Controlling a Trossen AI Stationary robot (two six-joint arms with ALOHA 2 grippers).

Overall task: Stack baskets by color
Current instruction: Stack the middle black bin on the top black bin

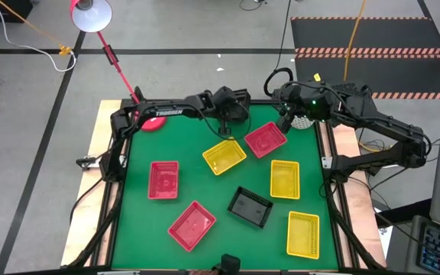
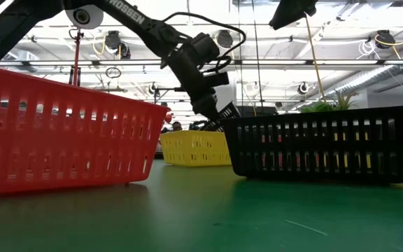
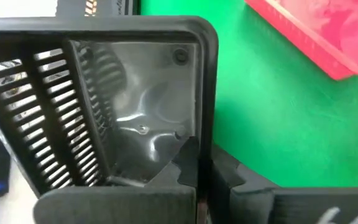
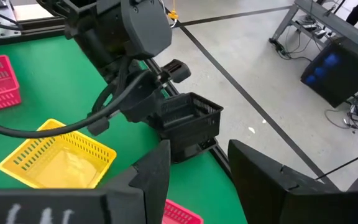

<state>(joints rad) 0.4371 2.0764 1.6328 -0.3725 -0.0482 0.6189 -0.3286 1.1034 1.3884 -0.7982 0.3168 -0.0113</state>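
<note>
The green felt-topped counter [image 1: 205, 187] carries 7 shallow rectangular plastic mesh baskets lying open side up, spread apart rather than sorted, so stacking by colour looks barely begun.

The left arm reaches in over the far part of the counter. Its fingers are pressed together on 1 thin wall of an eighth basket, a black plastic mesh basket [image 3: 135, 112]. The left gripper [image 3: 197, 183] holds this basket tilted and clear of the felt, a rim pinch that probably keeps the hollow free for nesting.

The right arm waits at the far right corner. The fingers of the right gripper [image 4: 201, 155] stand spread with nothing between them, pointing toward the lifted basket as if ready to help.

Of the resting baskets, a yellow mesh basket [image 1: 224, 156] lies just below the left fingers and a red mesh basket [image 1: 266, 139] just beside them, toward the right fingers. A second yellow basket [image 1: 284, 179] lies farther out, and a third yellow basket [image 1: 303, 234] is well apart from both sets of fingers, near the front edge.

The other black mesh basket [image 1: 250, 206] sits well apart from the left fingers, beyond the nearest yellow basket, and is the likely home for the lifted black basket. 2 more red baskets [image 1: 163, 179] [image 1: 192, 225] lie far from either gripper. I cannot see a third black basket.
</note>
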